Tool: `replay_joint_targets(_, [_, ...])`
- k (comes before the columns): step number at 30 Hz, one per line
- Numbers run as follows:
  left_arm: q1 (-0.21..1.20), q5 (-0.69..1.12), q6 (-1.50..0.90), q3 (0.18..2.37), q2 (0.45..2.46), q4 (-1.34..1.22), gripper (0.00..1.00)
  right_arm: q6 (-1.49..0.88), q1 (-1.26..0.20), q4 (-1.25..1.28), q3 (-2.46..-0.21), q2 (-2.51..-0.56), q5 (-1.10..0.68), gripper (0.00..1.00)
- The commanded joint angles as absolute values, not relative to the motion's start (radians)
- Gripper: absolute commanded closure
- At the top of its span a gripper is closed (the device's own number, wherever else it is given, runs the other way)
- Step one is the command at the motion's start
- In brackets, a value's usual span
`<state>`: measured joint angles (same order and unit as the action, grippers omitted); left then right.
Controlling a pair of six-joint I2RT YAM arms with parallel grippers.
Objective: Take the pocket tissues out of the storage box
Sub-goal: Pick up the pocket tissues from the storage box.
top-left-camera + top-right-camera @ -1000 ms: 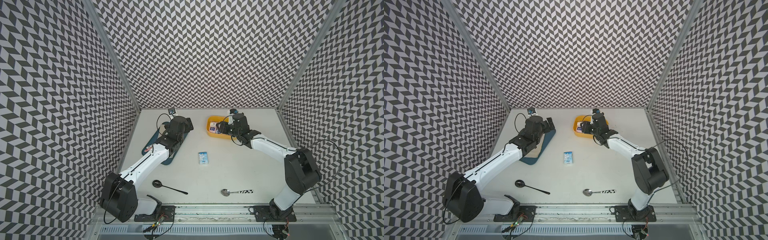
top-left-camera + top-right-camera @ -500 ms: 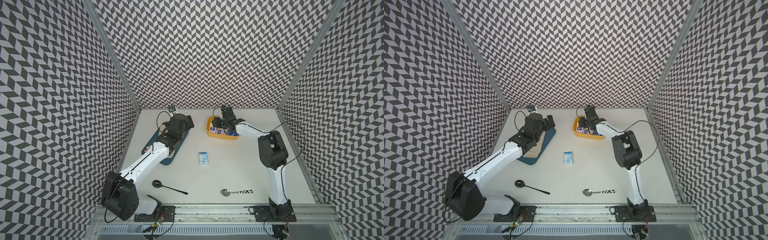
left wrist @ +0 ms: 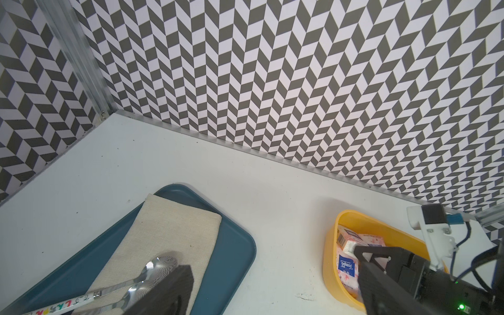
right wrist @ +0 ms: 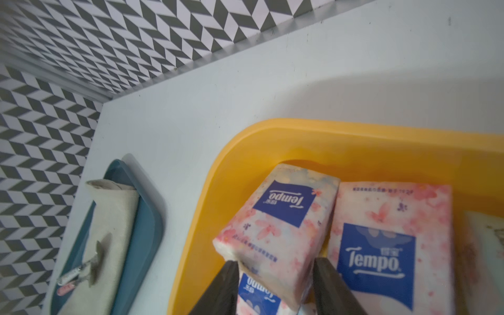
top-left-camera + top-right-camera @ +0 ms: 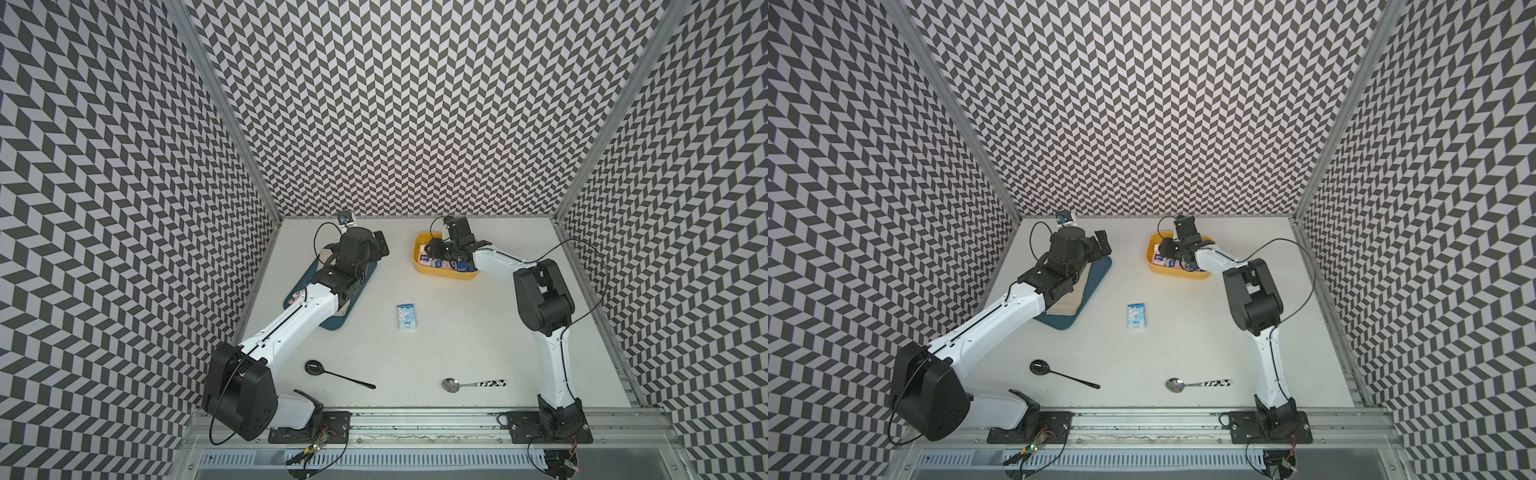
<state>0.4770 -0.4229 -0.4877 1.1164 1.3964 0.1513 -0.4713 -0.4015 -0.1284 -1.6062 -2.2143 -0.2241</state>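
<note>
Shifted across the yellow box (image 4: 245, 136) since a second ago, the right gripper (image 4: 274, 261) is closing on a pink tissue pack (image 4: 275, 226) tilted inside; a lift clear of the rim is required next.

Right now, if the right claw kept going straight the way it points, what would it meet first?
The tilted pink-floral Tempo pack, which lies between the fingers of the right claw inside the yellow storage box. Past it, probably the box's wall.
</note>
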Motion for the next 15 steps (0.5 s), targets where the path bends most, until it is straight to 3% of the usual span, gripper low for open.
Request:
replay_joint_targets(1, [0.471, -0.399, -0.483, 1.167, 1.417, 0.154, 0.01, -0.474, -0.396, -0.075, -1.558, -2.187, -0.248, 0.63])
replay_joint_targets(4, [0.471, -0.402, -0.483, 1.160, 1.409, 0.151, 0.01, -0.474, -0.392, -0.062, -1.548, -2.193, -0.262, 0.72])
replay_joint_targets(15, [0.471, -0.411, -0.476, 1.144, 1.387, 0.145, 0.01, -0.443, -0.393, -0.014, -1.509, -2.156, -0.254, 0.91])
